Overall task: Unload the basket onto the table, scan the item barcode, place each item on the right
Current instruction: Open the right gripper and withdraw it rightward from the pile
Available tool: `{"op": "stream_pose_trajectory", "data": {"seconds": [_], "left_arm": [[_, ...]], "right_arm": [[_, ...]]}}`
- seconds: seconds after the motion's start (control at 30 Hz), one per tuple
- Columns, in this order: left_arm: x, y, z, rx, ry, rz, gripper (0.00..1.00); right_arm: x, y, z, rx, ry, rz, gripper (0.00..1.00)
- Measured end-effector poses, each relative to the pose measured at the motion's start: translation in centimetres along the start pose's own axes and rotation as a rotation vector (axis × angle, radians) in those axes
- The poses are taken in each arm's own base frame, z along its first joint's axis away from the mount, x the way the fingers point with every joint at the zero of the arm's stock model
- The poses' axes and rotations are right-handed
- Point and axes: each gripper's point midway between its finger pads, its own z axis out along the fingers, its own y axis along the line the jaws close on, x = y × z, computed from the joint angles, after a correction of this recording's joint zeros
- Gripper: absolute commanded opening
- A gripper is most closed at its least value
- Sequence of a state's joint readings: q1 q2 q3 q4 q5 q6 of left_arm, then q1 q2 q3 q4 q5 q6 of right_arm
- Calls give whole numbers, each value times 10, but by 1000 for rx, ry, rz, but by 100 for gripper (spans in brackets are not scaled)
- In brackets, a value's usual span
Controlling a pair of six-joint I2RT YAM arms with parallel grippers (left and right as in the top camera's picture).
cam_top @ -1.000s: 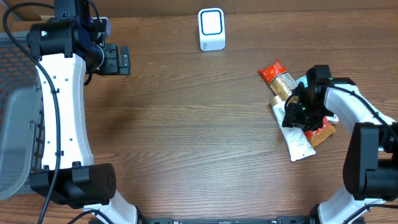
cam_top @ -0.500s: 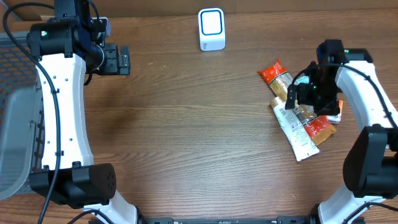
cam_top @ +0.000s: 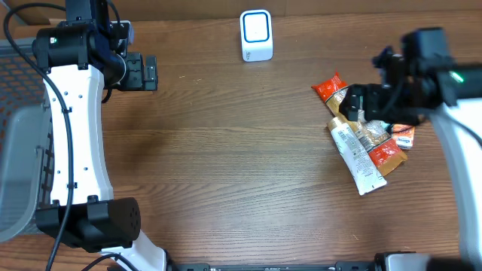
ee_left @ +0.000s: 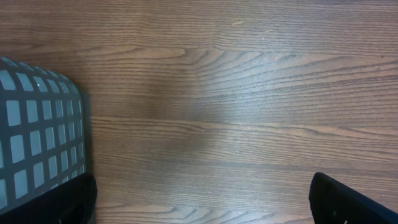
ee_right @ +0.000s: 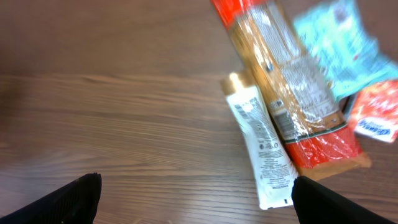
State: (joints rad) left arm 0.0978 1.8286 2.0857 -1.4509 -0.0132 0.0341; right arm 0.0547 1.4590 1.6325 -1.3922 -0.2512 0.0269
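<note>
At the far left edge a grey mesh basket (cam_top: 19,150) stands on the counter (cam_top: 226,150), and just right of it the left gripper (cam_top: 143,71) hangs over bare wood with its jaws spread wide and nothing between them; its own wrist view shows only wood grain and the basket's corner. Further right, at the back edge, the white scanner (cam_top: 256,35) stands upright, well apart from everything else. The goods lie in a small heap on the right side: a long snack packet (cam_top: 360,124) with red ends, a white tube (cam_top: 358,158) lying against its left flank, a teal packet (ee_right: 336,43) and a small orange packet (cam_top: 404,137) behind them. The right gripper (cam_top: 360,102) hovers over the upper end of this heap, jaws fully apart and empty. Its wrist view shows the tube ahead of the fingers and right of the gap's centre, its long axis running away from the camera with a slight tilt, cap at the far end. The right arm is plainly the nearer one. A pick would likely need the gripper shifted rightward and lowered, jaws closing across the tube's width, before carrying it left toward the scanner.
</note>
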Motion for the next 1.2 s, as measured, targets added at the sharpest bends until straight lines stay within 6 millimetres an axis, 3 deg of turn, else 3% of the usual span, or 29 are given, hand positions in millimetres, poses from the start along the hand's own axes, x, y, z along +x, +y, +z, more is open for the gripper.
{"op": "stream_pose_trajectory", "data": {"seconds": [0.13,0.27,0.97,1.2], "left_arm": [[0,0,0,0,0,0,100],[0,0,0,0,0,0,100],[0,0,0,0,0,0,100],[0,0,0,0,0,0,100]], "right_arm": [[8,18,-53,-38,-155,-46,100],[15,26,-77,-54,-227,-68,100],[15,26,-78,-55,-229,-68,100],[24,31,-100,-62,-299,-90,100]]}}
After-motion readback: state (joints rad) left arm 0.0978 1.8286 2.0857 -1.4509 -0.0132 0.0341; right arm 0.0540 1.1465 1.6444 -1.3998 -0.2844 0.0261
